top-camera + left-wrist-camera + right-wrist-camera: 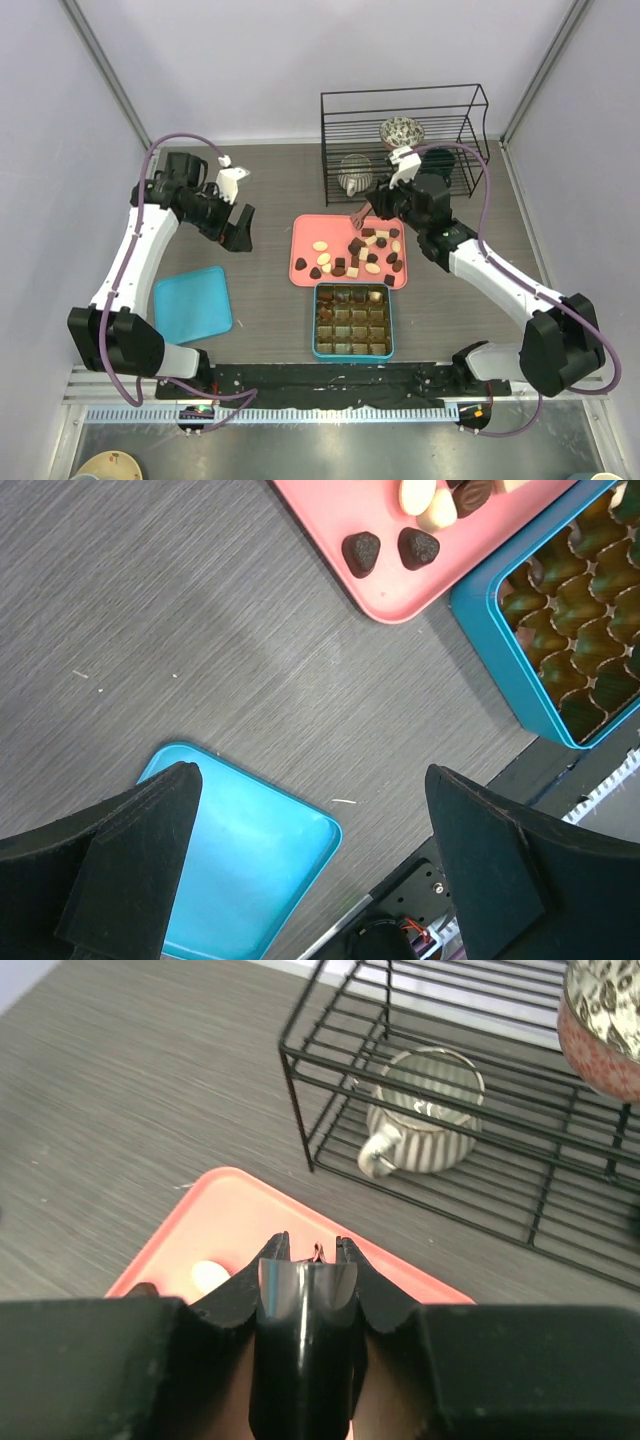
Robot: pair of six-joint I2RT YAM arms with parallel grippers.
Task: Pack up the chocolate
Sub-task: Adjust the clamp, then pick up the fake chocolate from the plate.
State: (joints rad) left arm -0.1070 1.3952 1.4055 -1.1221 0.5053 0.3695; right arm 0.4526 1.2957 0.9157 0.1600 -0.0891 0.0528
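Chocolate (355, 244): loose pieces on pink tray (305, 235), mostly its right half
Box (316, 325): just beside tray's near edge, open
Lid (193, 303): near-left of tray
Left gripper (238, 230): left of tray, jaws wide, empty
Right gripper (372, 194): over tray's far edge, jaws narrow; can't tell if holding anything
Rack (360, 125): beyond tray, mug (352, 172) inside

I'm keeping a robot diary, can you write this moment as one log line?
left claw: open, over table | right claw: narrow, at far edge of pink tray, grip unclear | chocolate: on pink tray
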